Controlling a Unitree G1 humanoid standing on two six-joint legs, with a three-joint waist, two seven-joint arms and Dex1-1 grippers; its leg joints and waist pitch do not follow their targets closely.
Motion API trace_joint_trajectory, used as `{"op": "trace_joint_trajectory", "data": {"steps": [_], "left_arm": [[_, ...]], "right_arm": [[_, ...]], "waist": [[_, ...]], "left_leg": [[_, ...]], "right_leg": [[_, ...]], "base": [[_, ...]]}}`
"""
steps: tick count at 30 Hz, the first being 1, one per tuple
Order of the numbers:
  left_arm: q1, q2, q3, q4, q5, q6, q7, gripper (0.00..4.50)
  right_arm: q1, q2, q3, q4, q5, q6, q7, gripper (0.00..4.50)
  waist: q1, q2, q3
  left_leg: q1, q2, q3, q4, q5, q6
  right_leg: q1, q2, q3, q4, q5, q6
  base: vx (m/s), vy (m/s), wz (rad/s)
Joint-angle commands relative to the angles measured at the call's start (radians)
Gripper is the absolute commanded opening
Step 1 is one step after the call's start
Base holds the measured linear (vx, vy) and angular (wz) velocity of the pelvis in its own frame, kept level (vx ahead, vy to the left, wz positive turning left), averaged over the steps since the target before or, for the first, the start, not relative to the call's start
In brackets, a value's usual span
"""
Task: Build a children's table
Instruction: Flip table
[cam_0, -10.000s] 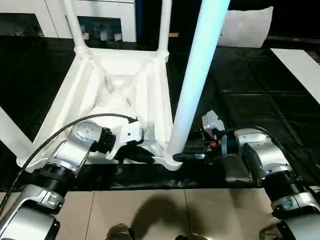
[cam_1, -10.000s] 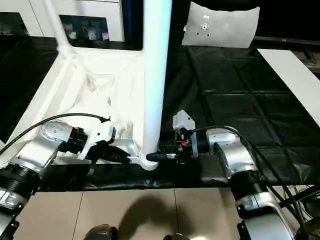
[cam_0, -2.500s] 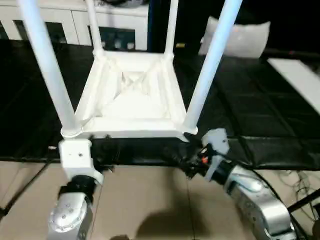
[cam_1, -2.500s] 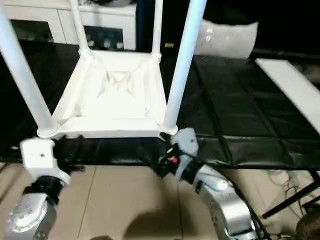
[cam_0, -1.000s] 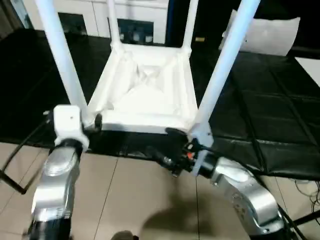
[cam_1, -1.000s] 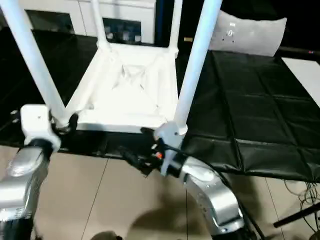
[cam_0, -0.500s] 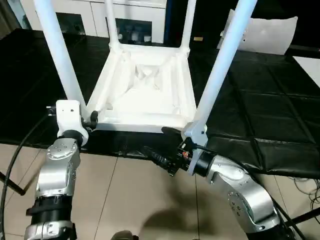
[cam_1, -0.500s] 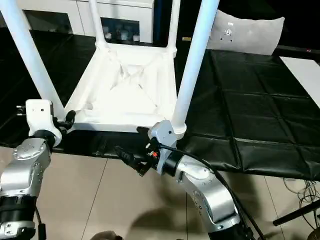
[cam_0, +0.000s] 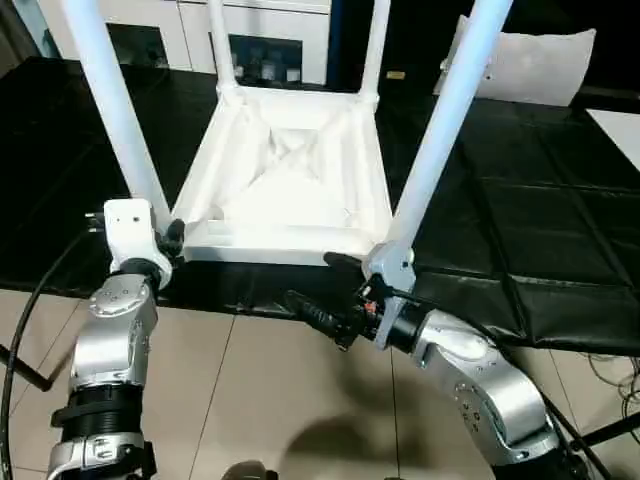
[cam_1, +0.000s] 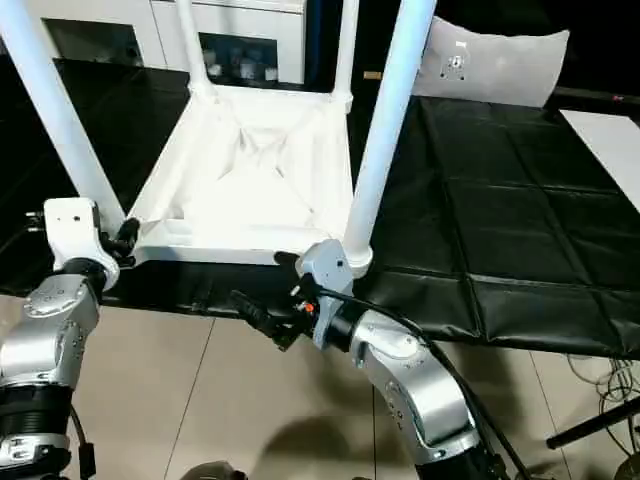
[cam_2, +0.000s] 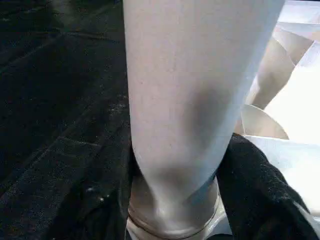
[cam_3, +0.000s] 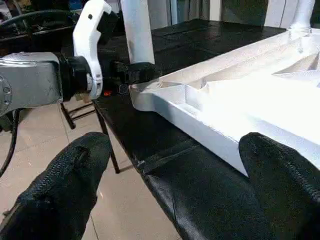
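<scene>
Reaching in from the near edge of the black mat-covered workbench (cam_0: 520, 210), both silver forearms are seen over the tiled floor (cam_0: 270, 400). The right gripper (cam_0: 320, 318) is held just off the bench edge with its two black fingers spread wide apart and nothing between them; in its wrist view the near rim of the table top lies ahead of the fingers, untouched. The left gripper (cam_0: 172, 240) is set at the base of the near-left leg (cam_0: 115, 110), and in the left wrist view black fingers (cam_2: 260, 200) flank that leg on both sides just above its corner socket; whether they are pressing on it or only bracketing it cannot be told. The children's table (cam_1: 250, 170) lies upside down on the bench, ribbed underside up, its near side close to the bench edge, with the near-right leg (cam_0: 445, 110) and two far legs (cam_0: 222, 45) standing in their sockets. All four legs appear fitted, so a final tightening is judged to be the step in hand. A cross-threaded or slack leg could result if the left grip slips on the smooth tapered tube, and the light table could be dragged off the near edge if it is twisted without being steadied.
</scene>
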Motion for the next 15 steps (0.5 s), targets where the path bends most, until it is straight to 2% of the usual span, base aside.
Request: {"op": "trace_joint_trajectory", "data": {"steps": [1, 6, 10, 12, 13, 15], "left_arm": [[-0.026, -0.006, -0.004, 0.007, -0.018, 0.004, -0.007, 2.16], [-0.024, -0.083, 0.041, -0.032, -0.128, 0.057, -0.014, 2.08], [0.000, -0.183, 0.061, -0.097, -0.233, 0.125, -0.006, 2.08], [0.015, -0.229, 0.064, -0.129, -0.275, 0.155, 0.002, 2.08], [0.028, -0.265, 0.060, -0.156, -0.304, 0.181, 0.004, 2.08], [0.044, -0.324, 0.066, -0.194, -0.351, 0.221, 0.018, 2.08]], "right_arm": [[-0.010, -0.004, -0.002, 0.005, 0.000, -0.004, 0.002, 4.50], [-0.021, 0.018, -0.021, 0.030, -0.007, 0.000, -0.039, 4.50], [-0.060, 0.064, -0.075, 0.117, -0.036, 0.044, -0.161, 4.50], [-0.073, 0.074, -0.089, 0.149, -0.040, 0.046, -0.182, 4.50], [-0.085, 0.087, -0.104, 0.176, -0.036, 0.044, -0.202, 4.50], [-0.104, 0.111, -0.132, 0.220, -0.029, 0.031, -0.236, 4.50]], "waist": [[0.000, 0.015, -0.053], [0.001, 0.011, -0.054], [0.002, 0.005, -0.054], [0.007, 0.005, -0.054], [0.014, 0.002, -0.057], [0.021, 0.002, -0.058]], "left_leg": [[0.004, 0.129, -0.054, -0.107, -0.183, 0.008], [0.002, 0.130, -0.051, -0.106, -0.162, 0.005], [0.003, 0.130, -0.045, -0.104, -0.118, 0.019], [0.005, 0.130, -0.039, -0.102, -0.099, 0.027], [0.004, 0.129, -0.035, -0.097, -0.059, 0.043], [0.005, 0.130, -0.032, -0.093, -0.025, 0.061]], "right_leg": [[0.037, -0.114, 0.088, -0.054, 0.078, -0.229], [0.038, -0.119, 0.090, -0.053, 0.080, -0.241], [0.036, -0.117, 0.091, -0.052, 0.085, -0.254], [0.034, -0.117, 0.092, -0.053, 0.081, -0.262], [0.035, -0.119, 0.092, -0.051, 0.108, -0.261], [0.033, -0.119, 0.091, -0.050, 0.128, -0.272]], "base": [[0.000, 0.000, 0.00], [0.000, 0.000, 0.00], [0.000, 0.000, 0.00], [0.000, 0.000, 0.00], [0.000, 0.000, 0.00], [0.000, 0.000, 0.00]]}}
